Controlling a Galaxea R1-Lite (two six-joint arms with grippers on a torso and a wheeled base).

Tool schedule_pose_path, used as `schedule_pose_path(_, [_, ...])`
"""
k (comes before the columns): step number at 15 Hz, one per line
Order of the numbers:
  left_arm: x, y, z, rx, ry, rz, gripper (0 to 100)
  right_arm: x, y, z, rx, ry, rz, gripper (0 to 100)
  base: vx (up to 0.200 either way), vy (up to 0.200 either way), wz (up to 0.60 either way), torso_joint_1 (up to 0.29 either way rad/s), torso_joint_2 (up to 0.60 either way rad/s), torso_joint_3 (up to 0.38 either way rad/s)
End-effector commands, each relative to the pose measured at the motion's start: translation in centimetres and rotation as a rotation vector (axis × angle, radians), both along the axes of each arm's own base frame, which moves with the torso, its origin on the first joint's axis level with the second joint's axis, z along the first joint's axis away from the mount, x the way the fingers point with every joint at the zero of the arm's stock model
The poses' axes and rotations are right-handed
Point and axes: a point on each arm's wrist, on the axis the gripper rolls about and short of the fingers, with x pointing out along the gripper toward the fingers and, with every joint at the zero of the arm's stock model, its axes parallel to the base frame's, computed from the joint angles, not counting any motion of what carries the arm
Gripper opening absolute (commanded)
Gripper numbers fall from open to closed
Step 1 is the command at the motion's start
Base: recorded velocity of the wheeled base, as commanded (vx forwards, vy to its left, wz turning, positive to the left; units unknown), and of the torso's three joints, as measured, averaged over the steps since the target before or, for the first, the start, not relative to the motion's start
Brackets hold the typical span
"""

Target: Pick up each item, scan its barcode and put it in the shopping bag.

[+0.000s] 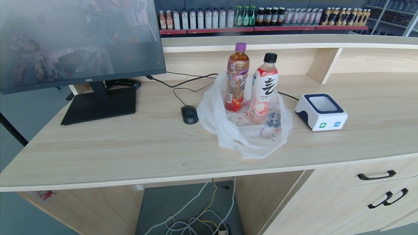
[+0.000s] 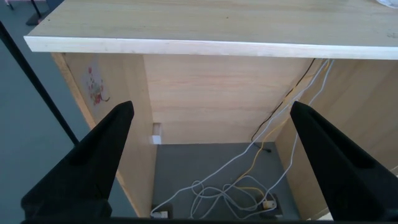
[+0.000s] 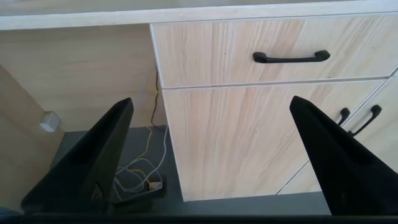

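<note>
Two bottles stand upright inside a clear plastic shopping bag [image 1: 228, 130] on the wooden counter [image 1: 130, 147]. One is an amber tea bottle [image 1: 236, 78] with a purple cap, the other a pink drink bottle [image 1: 263, 89] with a black cap. A white and navy barcode scanner [image 1: 320, 112] sits just right of the bag. My left gripper [image 2: 211, 162] hangs open below the counter's front edge, facing the knee space and its cables. My right gripper [image 3: 211, 162] is open too, low in front of the drawers, with nothing between its fingers.
A monitor [image 1: 78, 42] on a black stand occupies the counter's left, with a black mouse [image 1: 189, 114] beside the bag. Drawers with black handles [image 1: 376, 176] sit under the counter's right. Loose cables [image 1: 196, 218] lie on the floor beneath. Shelves of bottles [image 1: 261, 16] line the back.
</note>
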Motion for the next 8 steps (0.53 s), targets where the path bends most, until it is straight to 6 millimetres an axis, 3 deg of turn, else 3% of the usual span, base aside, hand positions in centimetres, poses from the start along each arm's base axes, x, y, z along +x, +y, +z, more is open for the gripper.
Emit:
schedule_pose_path(1, [0.0, 0.0, 0.0, 0.001, -0.001, 0.0, 100, 0.01, 0.0, 0.01, -0.002, 0.002, 0.0, 100, 0.0, 0.0, 0.0, 0.0, 0.0, 0.0])
schedule_pose_path(3, [0.0, 0.0, 0.0, -0.002, -0.001, 0.0, 100, 0.01, 0.0, 0.01, 0.0, 0.002, 0.001, 100, 0.0, 0.0, 0.0, 0.0, 0.0, 0.0])
schedule_pose_path(8, [0.01, 0.0, 0.0, -0.007, 0.001, 0.0, 100, 0.01, 0.0, 0.01, -0.006, 0.002, 0.001, 100, 0.0, -0.2, 0.0, 0.007, 0.01, 0.003])
